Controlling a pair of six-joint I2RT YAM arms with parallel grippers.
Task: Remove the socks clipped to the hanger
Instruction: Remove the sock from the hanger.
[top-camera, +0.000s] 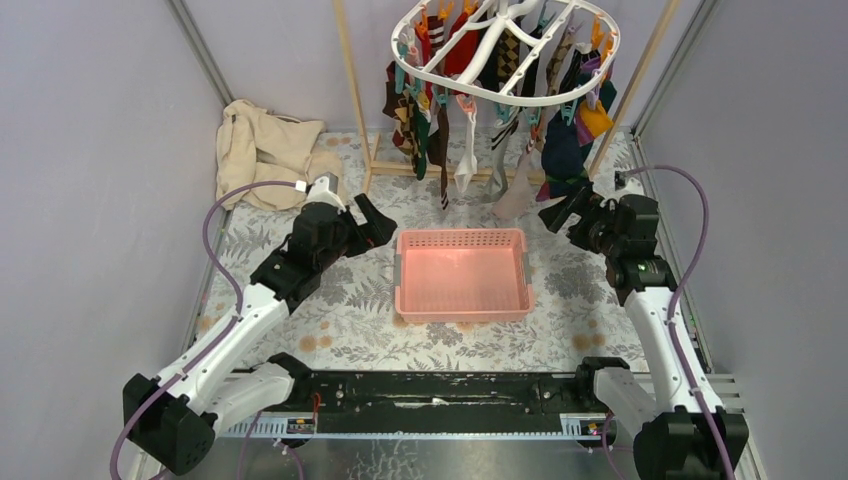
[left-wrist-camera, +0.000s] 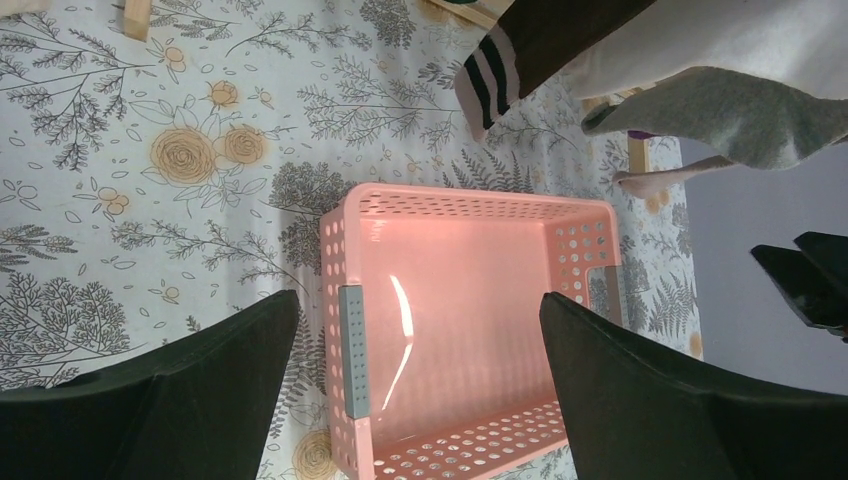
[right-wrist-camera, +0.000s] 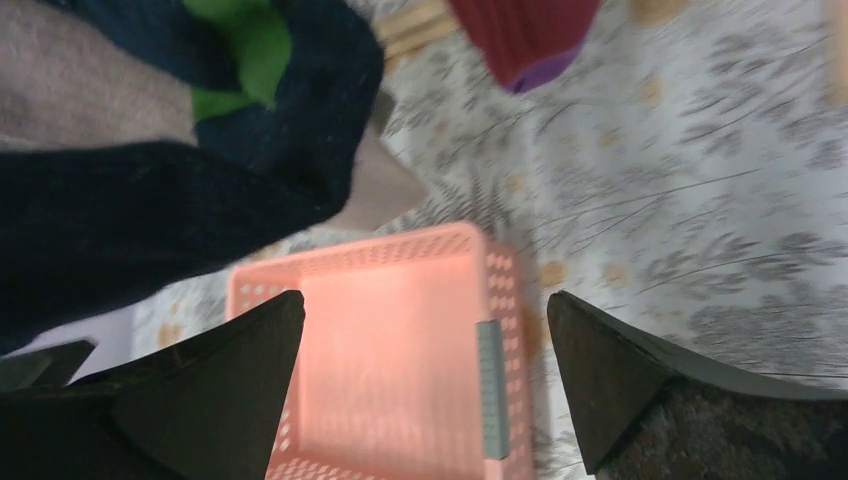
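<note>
The white oval hanger (top-camera: 505, 45) hangs at the top centre, and several socks (top-camera: 440, 130) in mixed colours are clipped round its rim. My left gripper (top-camera: 372, 222) is open, low and left of the socks. In its wrist view the left gripper (left-wrist-camera: 420, 300) has nothing between its fingers; a grey sock (left-wrist-camera: 740, 110) and a dark striped sock (left-wrist-camera: 520, 60) dangle ahead. My right gripper (top-camera: 562, 212) is open just below the navy sock (top-camera: 562, 150) at the hanger's right. Seen from its own wrist, the right gripper (right-wrist-camera: 425, 298) holds nothing, with the navy sock (right-wrist-camera: 150, 220) above left and a red sock (right-wrist-camera: 525, 30) higher up.
A pink slotted basket (top-camera: 460, 236) sits on the floral table between the two grippers, also in the left wrist view (left-wrist-camera: 470, 203) and the right wrist view (right-wrist-camera: 370, 260). Wooden frame poles (top-camera: 352, 90) stand behind. A beige cloth (top-camera: 262, 150) lies at the back left.
</note>
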